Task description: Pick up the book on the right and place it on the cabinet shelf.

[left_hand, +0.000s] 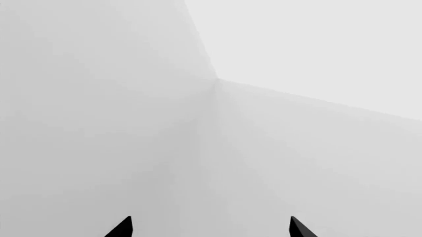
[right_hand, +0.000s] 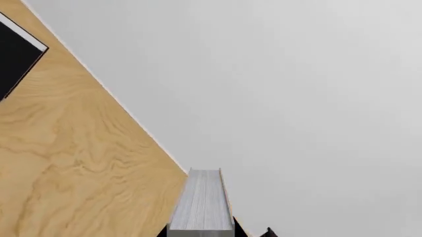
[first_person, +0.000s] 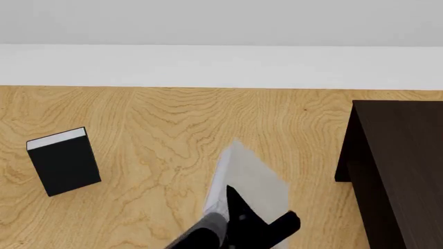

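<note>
Right gripper (first_person: 260,220): seen lowest in the head view, black, clamped on the light grey book (first_person: 250,179); the forearm enters from the bottom edge.
Light grey book: held lifted over the wooden table (first_person: 173,124), tilted, its cover turned toward the head camera; in the right wrist view the white page edges (right_hand: 203,202) are seen running out from between the black fingers (right_hand: 267,232).
Black book (first_person: 64,162): stood on the table at the left, white page edges on top, well apart from the grey book.
Cabinet (first_person: 401,166): very dark brown, set at the table's right side, near the held book but not touched by it; its shelf cannot be made out.
Wall (first_person: 221,65): pale, behind the table's far edge.
Left gripper (left_hand: 211,228): only two black fingertips (left_hand: 122,228) are shown, set apart, nothing between them, pointed at a pale room corner.
</note>
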You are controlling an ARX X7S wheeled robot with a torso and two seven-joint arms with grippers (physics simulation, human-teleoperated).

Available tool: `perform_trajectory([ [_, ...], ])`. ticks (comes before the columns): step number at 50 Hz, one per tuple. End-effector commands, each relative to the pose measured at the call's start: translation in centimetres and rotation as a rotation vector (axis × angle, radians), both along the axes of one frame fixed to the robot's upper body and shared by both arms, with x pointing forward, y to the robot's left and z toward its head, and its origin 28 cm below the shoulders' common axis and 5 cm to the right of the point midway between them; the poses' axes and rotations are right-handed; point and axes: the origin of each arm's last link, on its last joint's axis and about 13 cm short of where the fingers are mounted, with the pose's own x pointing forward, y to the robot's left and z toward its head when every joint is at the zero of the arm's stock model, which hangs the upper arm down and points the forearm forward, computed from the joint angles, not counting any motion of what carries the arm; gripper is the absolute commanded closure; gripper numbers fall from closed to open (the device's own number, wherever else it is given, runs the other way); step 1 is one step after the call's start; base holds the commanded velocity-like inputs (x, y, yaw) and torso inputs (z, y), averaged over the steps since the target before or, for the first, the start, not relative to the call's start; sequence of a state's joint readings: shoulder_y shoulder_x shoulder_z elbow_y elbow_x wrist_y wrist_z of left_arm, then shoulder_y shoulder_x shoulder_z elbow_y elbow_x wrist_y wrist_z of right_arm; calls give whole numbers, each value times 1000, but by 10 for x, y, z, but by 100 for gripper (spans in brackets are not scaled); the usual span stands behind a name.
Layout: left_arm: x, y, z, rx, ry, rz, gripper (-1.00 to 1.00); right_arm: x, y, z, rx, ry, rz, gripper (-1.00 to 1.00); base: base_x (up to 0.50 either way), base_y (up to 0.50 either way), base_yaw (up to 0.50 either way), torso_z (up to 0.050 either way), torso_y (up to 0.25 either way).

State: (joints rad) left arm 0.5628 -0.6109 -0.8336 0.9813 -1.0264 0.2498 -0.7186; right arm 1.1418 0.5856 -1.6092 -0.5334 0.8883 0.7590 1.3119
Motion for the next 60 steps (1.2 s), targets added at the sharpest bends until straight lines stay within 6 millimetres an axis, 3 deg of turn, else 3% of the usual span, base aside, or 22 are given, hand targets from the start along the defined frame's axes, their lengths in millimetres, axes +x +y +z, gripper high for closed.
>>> perform_trajectory([
  [1,3,6,-7,-2,2,2,-100,20,-13,-10,-170,-210,6,100,0,0,0,0,0],
  [26,4,7,-11,1,3,2,-100,54,-49,-32,-514,-432,18,100,0,0,0,0,1],
  [38,4,6,-10,2,0,2,-100,64,-63,-38,-560,-423,-19,100,0,0,0,1,2],
  [60,3,5,-9,0,-1,3,-100,67,-71,-43,-673,-343,-7,100,0,0,0,0,1],
])
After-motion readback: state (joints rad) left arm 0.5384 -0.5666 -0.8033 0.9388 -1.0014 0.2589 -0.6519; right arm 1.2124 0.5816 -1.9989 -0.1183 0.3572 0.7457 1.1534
